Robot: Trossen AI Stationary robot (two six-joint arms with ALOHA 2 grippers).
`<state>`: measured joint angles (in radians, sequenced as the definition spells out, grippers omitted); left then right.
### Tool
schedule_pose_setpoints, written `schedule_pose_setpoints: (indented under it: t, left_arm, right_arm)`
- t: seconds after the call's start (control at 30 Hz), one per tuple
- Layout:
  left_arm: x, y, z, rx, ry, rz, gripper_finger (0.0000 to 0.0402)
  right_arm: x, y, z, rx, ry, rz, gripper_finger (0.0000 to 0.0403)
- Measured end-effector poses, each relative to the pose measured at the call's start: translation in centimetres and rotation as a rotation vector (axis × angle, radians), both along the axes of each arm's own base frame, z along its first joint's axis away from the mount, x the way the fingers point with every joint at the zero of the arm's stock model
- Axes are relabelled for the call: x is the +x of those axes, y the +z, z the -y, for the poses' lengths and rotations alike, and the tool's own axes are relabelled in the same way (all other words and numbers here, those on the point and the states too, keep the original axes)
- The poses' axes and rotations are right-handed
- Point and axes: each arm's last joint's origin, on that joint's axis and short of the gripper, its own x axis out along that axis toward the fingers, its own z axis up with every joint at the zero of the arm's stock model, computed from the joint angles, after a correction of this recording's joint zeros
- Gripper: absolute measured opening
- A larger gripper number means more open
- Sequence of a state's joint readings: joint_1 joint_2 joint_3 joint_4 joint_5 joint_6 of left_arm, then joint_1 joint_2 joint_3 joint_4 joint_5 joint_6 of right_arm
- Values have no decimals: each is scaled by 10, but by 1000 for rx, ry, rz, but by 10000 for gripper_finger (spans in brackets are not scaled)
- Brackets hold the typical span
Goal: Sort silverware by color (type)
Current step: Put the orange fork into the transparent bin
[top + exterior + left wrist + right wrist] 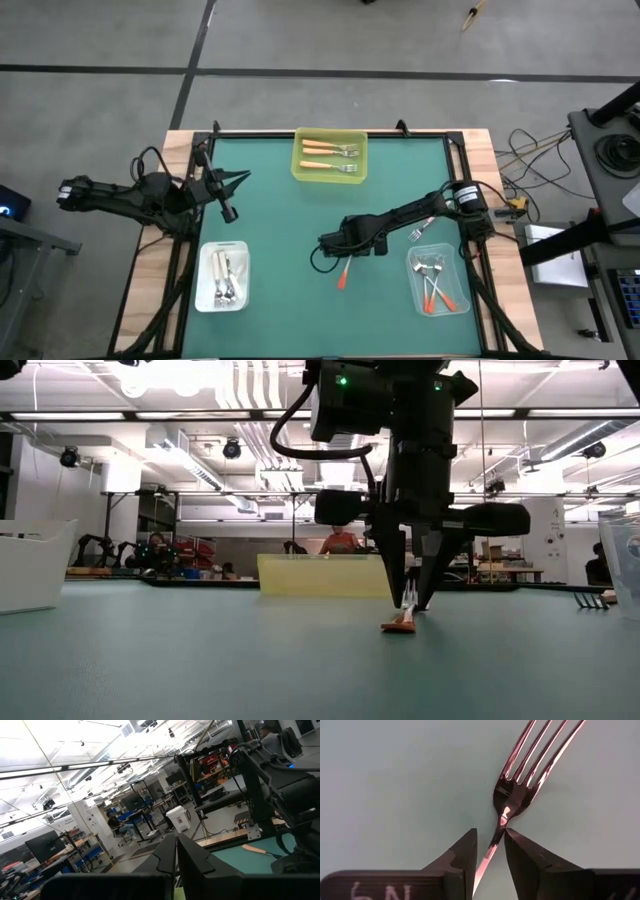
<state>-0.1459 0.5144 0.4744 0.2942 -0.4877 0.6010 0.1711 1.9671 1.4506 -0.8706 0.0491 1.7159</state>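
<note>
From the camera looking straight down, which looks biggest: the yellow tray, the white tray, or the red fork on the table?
1. Yellow tray and white tray: look about alike, so I won't rank them.
2. Red fork, under the right gripper: clearly smallest.

Red-orange-handled fork (343, 277) and another loose fork lie on mat; others fill three bins.

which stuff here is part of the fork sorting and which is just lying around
Part of the job:
- red-orange fork on the mat, its neck between the right gripper fingers
- loose fork near the right arm
- yellow bin, light orange forks
- left white bin, white forks
- right clear bin, red-orange forks

Just there:
- left gripper, shut, parked
- cables off the table
</note>
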Motion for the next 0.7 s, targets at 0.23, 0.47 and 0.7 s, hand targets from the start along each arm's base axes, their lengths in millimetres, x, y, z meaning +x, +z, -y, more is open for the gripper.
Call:
schedule_pose_setpoints:
  t: [0.23,0.47,0.7]
  left_arm:
    - [0,0,0,0,0,0,0]
    - [0,0,0,0,0,0,0]
    - [0,0,0,0,0,0,0]
  right_arm:
    - [-3,-7,1,-6,7,0,88]
    - [-5,-12,1,-12,11,18,89]
    - [-5,-12,2,-11,11,12,58]
